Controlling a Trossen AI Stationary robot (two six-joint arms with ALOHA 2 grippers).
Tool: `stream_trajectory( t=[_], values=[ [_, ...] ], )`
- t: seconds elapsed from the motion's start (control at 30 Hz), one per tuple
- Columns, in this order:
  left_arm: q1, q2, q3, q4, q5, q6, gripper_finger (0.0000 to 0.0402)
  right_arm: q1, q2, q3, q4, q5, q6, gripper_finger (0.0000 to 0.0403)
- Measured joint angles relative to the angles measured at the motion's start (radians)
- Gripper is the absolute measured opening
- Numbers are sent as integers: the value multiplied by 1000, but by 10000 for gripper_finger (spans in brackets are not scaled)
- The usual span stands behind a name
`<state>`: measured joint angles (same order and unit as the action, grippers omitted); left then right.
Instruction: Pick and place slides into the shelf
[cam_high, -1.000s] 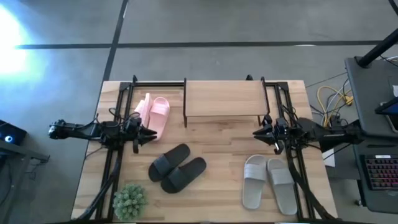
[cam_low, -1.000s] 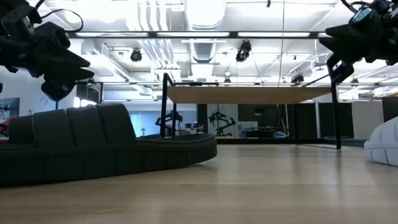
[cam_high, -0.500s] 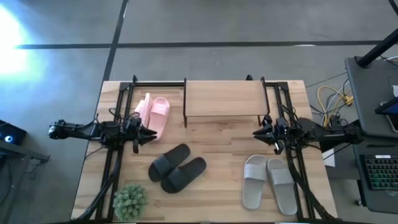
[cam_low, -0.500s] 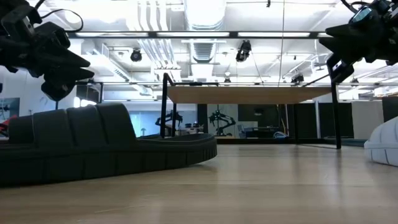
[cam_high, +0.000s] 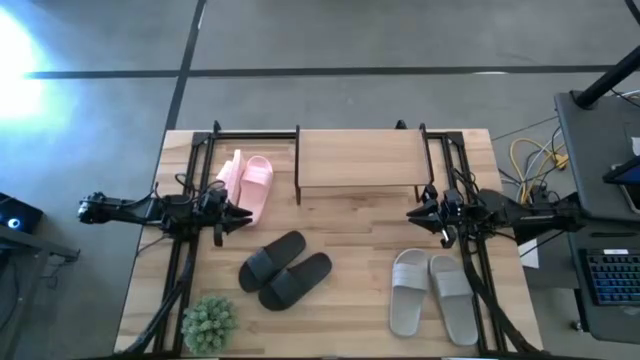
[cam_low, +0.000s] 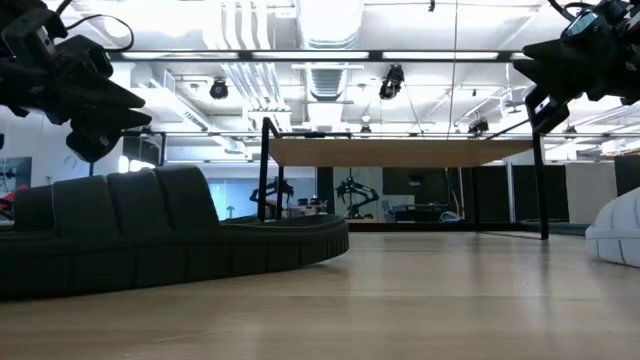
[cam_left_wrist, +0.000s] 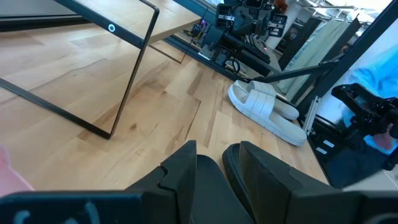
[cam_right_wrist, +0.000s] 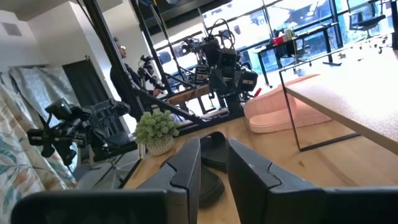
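Observation:
The shelf (cam_high: 358, 160) stands at the table's far middle on thin black legs. The pink slides (cam_high: 247, 185) lie to its left, the black slides (cam_high: 285, 270) in the near middle and the light grey slides (cam_high: 432, 293) near right, all resting on the table. My left gripper (cam_high: 240, 214) hovers part open just near of the pink pair. My right gripper (cam_high: 415, 213) hovers slightly open by the shelf's near right leg, above the grey pair's far end. In the wrist views the left gripper (cam_left_wrist: 214, 149) faces the grey slides (cam_left_wrist: 264, 109), and the right gripper (cam_right_wrist: 213, 144) faces a pink slide (cam_right_wrist: 273, 109).
A small potted plant (cam_high: 208, 323) sits at the table's near left corner. Black frame rails (cam_high: 190, 180) run along the left and right sides of the table. Bare wood lies between the black and grey pairs (cam_high: 365, 260). A desk with a keyboard stands off the table's right edge.

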<state>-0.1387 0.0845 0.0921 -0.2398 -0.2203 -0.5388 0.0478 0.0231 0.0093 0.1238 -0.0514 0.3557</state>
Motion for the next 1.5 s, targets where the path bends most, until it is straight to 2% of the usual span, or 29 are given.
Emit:
stream_trajectory(
  t=[0.4,0.87,1.03,1.23,1.3,1.4,1.5],
  values=[
    [0,0,0,0,0,0,109,0,0,0,0,0,0,79],
    [0,0,0,0,0,0,109,0,0,0,8,0,9,70],
    [0,0,0,0,0,0,109,0,0,0,165,19,243,77],
    [0,0,0,0,0,0,109,0,0,0,432,246,352,79],
    [0,0,0,0,0,0,109,0,0,0,495,281,351,77],
    [0,0,0,0,0,0,109,0,0,0,565,263,337,73],
    [0,0,0,0,0,0,109,0,2,0,636,145,343,70]
  ],
)
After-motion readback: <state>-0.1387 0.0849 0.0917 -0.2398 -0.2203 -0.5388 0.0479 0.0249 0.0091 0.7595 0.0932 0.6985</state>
